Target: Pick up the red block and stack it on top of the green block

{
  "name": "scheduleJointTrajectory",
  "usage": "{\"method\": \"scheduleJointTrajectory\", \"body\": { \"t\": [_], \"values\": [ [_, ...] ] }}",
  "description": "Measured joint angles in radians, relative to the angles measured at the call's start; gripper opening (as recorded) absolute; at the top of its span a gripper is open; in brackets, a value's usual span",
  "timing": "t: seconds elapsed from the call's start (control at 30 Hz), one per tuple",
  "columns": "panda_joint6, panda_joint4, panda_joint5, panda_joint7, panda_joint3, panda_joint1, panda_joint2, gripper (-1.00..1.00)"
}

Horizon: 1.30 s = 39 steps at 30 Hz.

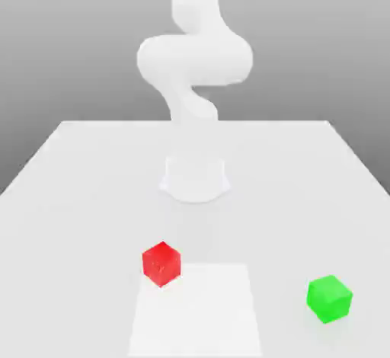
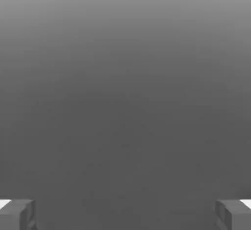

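White arm [image 1: 196, 59] rises bent above its round base [image 1: 195, 180].

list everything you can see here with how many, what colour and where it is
red block: one, red, over a far corner of the white patch, on the exterior view's left
green block: one, green, on the table beside the patch, toward the exterior view's right
patch: one, white, flat on the near part of the table
table: one, pale grey-white, under the blocks and the arm base
background: one, grey, behind the table
arm: one, white, rising from its base on the table
gripper: one, two grey fingers, wide apart with nothing between them
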Motion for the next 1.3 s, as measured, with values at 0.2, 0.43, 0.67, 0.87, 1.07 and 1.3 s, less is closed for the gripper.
{"method": "scheduleJointTrajectory", "body": {
  "t": [0.2,0.43,0.67,0.87,1.07,1.3],
  "values": [
    [0.143,-0.182,0.011,0.162,0.028,-0.077,0.182,0.0],
    [0.314,-0.403,0.02,0.366,0.063,-0.167,0.405,0.0],
    [0.58,-0.543,-0.016,0.559,0.058,-0.229,0.753,0.0],
    [0.708,-0.527,-0.052,0.588,0.015,-0.192,0.904,-1.0],
    [0.697,-0.529,-0.051,0.589,0.016,-0.192,0.89,-1.0],
    [0.493,-0.554,-0.001,0.546,0.029,-0.176,0.661,-1.0]
  ]
}}
